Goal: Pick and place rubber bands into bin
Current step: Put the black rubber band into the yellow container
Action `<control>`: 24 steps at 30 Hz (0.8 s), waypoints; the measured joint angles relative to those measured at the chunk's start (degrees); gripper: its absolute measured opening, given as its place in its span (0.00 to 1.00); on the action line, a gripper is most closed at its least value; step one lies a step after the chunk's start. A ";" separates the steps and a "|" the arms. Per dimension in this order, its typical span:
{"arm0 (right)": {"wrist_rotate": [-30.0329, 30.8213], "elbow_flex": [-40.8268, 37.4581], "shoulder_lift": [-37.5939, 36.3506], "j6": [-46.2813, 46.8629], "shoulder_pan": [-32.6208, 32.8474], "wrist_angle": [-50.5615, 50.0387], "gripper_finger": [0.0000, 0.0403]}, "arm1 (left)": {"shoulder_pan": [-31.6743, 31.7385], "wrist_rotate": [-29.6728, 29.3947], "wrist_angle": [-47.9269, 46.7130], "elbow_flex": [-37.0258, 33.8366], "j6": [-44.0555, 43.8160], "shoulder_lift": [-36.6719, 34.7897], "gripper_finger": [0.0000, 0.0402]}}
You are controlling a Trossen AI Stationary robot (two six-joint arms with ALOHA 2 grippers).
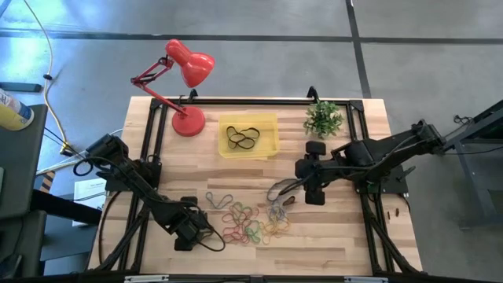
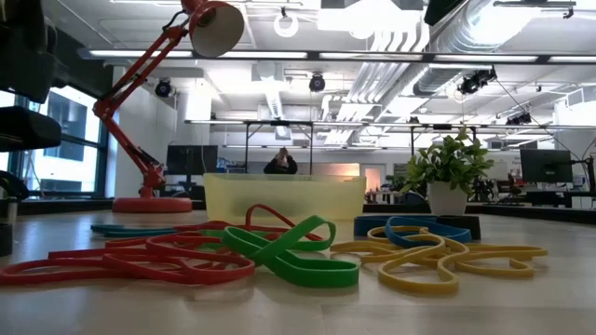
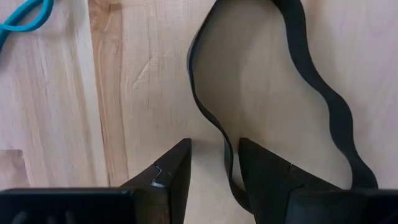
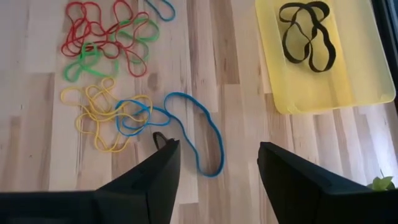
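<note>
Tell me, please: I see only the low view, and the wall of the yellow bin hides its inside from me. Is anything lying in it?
Observer: Yes. The high view shows black rubber bands lying inside the bin.
Operator: I see no end effector clearly. Where is the left one?
Observer: The left end effector is low over the table's near left part. It is open, and a strand of a black band passes between its fingers.
Operator: And the right one?
Observer: The right end effector is open and hangs above a blue band, beside the coloured pile.
</note>
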 joint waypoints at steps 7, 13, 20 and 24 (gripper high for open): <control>1.93 0.00 0.02 0.00 0.02 0.00 0.47 | 0.04 -0.66 -1.11 0.00 0.26 0.07 0.13; 2.30 0.00 0.02 1.12 0.02 0.00 0.45 | 1.09 -0.99 -1.30 -0.02 0.60 0.17 0.04; 2.28 0.00 0.02 1.25 0.00 -0.02 0.43 | 6.73 -4.24 -1.19 -0.39 6.14 -4.48 0.01; 2.24 0.00 0.02 1.82 0.00 -0.04 0.42 | 11.13 -7.89 -1.16 -0.33 10.43 -8.92 0.00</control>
